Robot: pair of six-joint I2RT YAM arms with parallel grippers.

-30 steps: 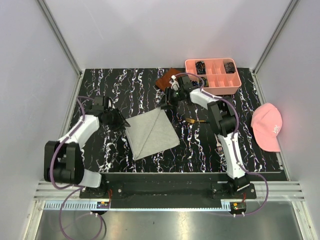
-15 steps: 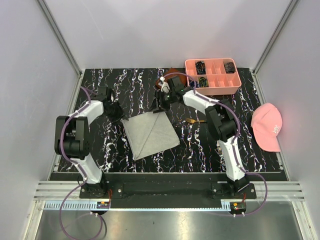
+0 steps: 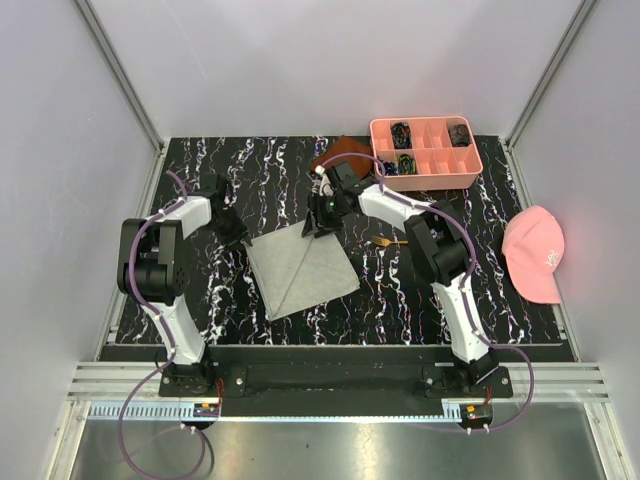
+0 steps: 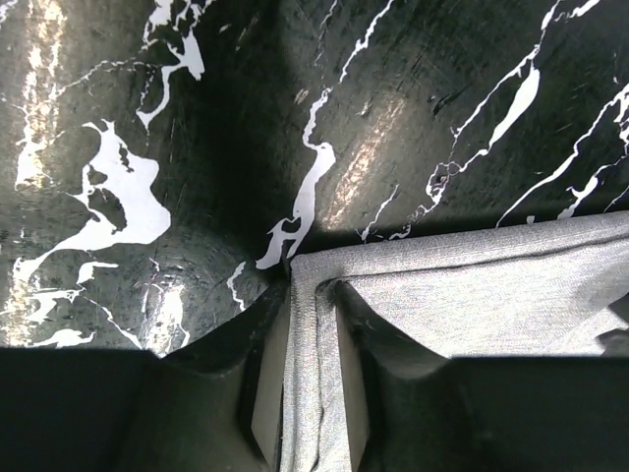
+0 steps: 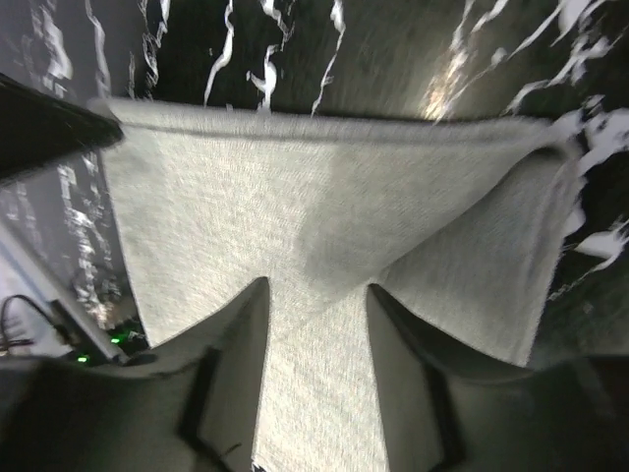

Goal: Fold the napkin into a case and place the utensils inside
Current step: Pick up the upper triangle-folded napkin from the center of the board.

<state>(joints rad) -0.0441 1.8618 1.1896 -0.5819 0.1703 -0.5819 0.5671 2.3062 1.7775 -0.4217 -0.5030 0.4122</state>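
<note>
The napkin (image 3: pixel 300 268) lies as a light grey folded diamond on the black marbled table, with a diagonal crease across it. My left gripper (image 3: pixel 232 232) is at its left corner. In the left wrist view that gripper (image 4: pixel 313 320) is part open, its fingers astride the napkin's (image 4: pixel 472 295) hemmed edge. My right gripper (image 3: pixel 318 222) is low over the napkin's far corner. In the right wrist view this gripper (image 5: pixel 316 295) stands open, with flat napkin (image 5: pixel 324 197) cloth spanning the gap. One of the utensils (image 3: pixel 385 241), a slim piece with a gold end, lies right of the napkin.
A pink compartment tray (image 3: pixel 425 182) stands at the back right. A rust-brown cloth (image 3: pixel 340 152) lies beside it, behind the right gripper. A pink cap (image 3: pixel 535 255) rests at the table's right edge. Grey walls close in the left, back and right.
The left arm swung farther back, and its gripper closed a little at the napkin's left corner. The right gripper came leftward and down onto the far corner.
</note>
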